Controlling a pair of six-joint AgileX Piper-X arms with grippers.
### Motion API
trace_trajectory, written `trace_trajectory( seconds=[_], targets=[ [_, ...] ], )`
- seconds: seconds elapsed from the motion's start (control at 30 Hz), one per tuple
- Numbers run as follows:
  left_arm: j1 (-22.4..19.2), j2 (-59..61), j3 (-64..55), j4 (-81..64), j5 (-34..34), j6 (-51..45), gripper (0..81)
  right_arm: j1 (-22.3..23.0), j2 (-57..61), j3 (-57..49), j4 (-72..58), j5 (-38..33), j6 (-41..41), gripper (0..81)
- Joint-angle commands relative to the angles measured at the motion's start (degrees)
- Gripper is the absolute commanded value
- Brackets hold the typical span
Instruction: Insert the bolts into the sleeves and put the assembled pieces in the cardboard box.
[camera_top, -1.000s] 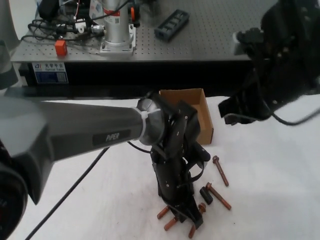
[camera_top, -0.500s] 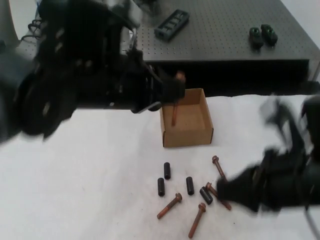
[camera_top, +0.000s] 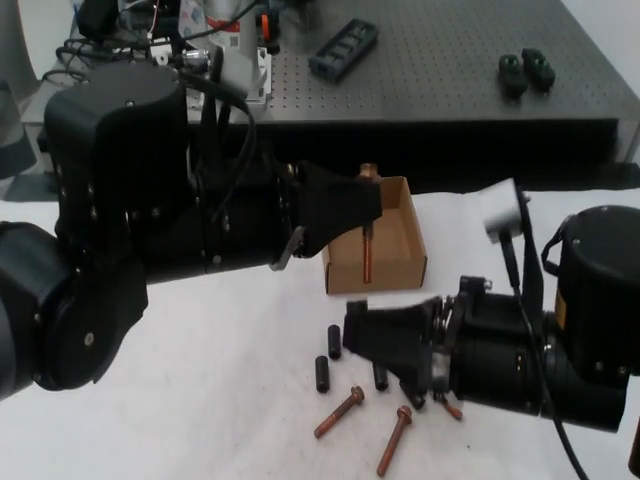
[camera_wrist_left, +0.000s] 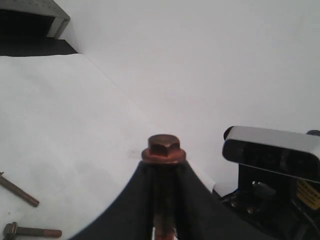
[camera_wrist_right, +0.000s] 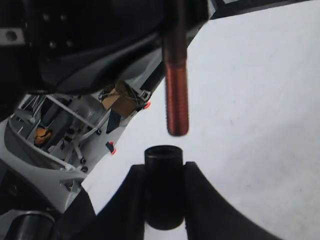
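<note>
One copper bolt (camera_top: 368, 240) is hanging upright, clenched in the left end effector (camera_wrist_left: 163, 167), seen against the cardboard box (camera_top: 395, 272); the right end effector (camera_wrist_right: 164, 172) is grasping one black sleeve (camera_wrist_right: 163, 195) just below the bolt's threaded tip, apart from it; four loose bolts (camera_top: 338, 412) and four loose sleeves (camera_top: 334, 341) are lying on the white tabletop (camera_top: 200, 400), one sleeve half hidden by the right arm; the left wrist view is showing the bolt's hexagonal head and a yellow label (camera_wrist_left: 306, 192), its print too small to read.
</note>
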Motion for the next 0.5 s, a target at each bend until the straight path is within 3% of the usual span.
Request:
trace_trajectory(
  seconds=[0.0, 0.47],
  targets=[
    [0.09, -0.28, -0.35, -1.47, 0.76, -1.00, 0.7, -0.07, 0.05, -0.26, -1.84, 1.93, 0.47, 1.8],
    [0.09, -0.28, -0.35, -1.32, 0.75, -1.00, 0.7, -0.17, -0.02, -0.26, -5.45, 4.22, -2.15, 1.8]
  ],
)
